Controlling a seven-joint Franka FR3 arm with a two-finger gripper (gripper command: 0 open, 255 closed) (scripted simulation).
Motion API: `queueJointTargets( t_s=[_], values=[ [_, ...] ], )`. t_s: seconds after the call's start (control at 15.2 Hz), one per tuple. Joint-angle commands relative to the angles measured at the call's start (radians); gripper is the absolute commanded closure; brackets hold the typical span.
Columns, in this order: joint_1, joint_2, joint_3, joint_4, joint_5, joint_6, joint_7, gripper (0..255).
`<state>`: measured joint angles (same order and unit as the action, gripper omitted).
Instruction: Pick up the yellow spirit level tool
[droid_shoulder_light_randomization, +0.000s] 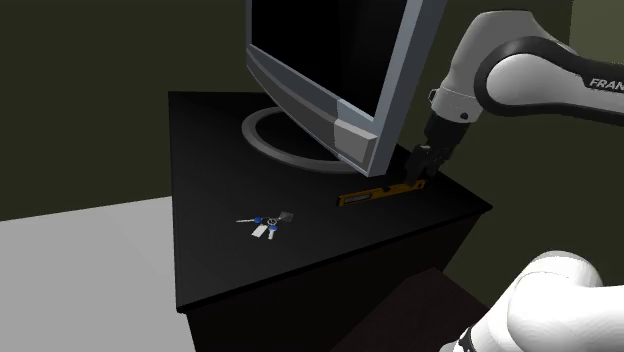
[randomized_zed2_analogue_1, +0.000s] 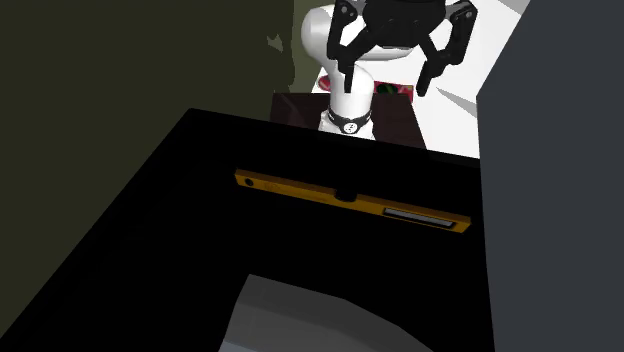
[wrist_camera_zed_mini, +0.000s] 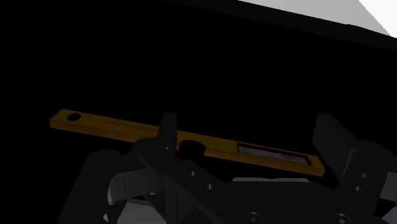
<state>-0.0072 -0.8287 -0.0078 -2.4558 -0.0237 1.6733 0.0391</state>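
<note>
Right under the front corner of the monitor (droid_shoulder_light_randomization: 330, 70), shoulder view: yellow spirit level (droid_shoulder_light_randomization: 375, 193) lying flat, gripper (droid_shoulder_light_randomization: 425, 165) just over it. Second exterior view: fingers (randomized_zed2_analogue_1: 345, 45) spread wide. Wrist view: level runs finger-to-finger, so I'd twist a quarter turn before dropping.

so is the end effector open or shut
Open. The end effector has its fingers wide apart in the wrist view; the spirit level is not clasped.

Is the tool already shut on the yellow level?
No: in the second exterior view the tool hangs open, clear of the level, which lies flat on the black table.
</note>
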Motion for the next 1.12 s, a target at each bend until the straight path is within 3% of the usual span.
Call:
queueJointTargets(
  t_s=[0.0, 0.4, 0.66, 0.73, 1.06],
  values=[
    [0.0, 0.0, 0.0, 0.0, 0.0, 0.0, 0.0, 0],
    [0.203, 0.121, -0.289, -0.02, -0.14, 0.154, -0.754, 0],
    [0.358, 0.262, -0.456, 0.031, -0.174, 0.244, -1.253, 0],
    [0.375, 0.296, -0.473, 0.043, -0.166, 0.261, -1.36, 0],
    [0.358, 0.318, -0.475, -0.011, -0.162, 0.335, -1.371, 0]
  ],
)
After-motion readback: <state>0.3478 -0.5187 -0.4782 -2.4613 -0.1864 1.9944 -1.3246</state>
